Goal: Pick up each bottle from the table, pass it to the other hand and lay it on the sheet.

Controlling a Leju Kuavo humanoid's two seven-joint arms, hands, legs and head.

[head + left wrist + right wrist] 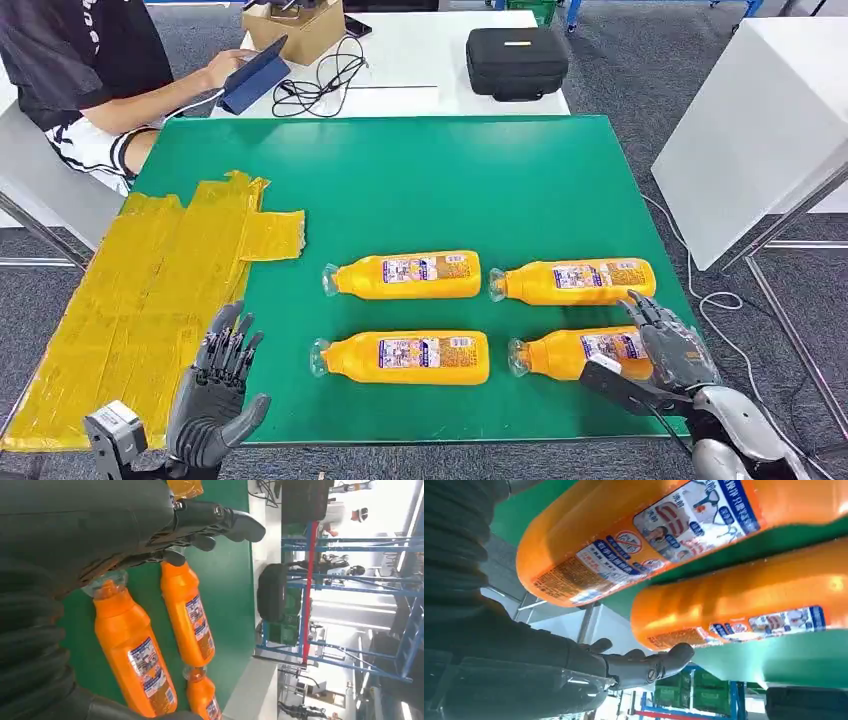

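Green bench [420,180] carries all four bottles [405,275]; yellow sheet [140,290] bare. My right hand [665,340] spread over one, left hand [222,385] open, empty.

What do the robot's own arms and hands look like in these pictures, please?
Both hands are dark grey and many-fingered, with glossy segmented fingers. The left hand has a thick grey thumb and a small pale box-shaped module at its wrist. The right hand joins a silver, rounded forearm, with a black bracket and a thin black cable beside the wrist. The wrist views show a dark ribbed cover behind each hand.
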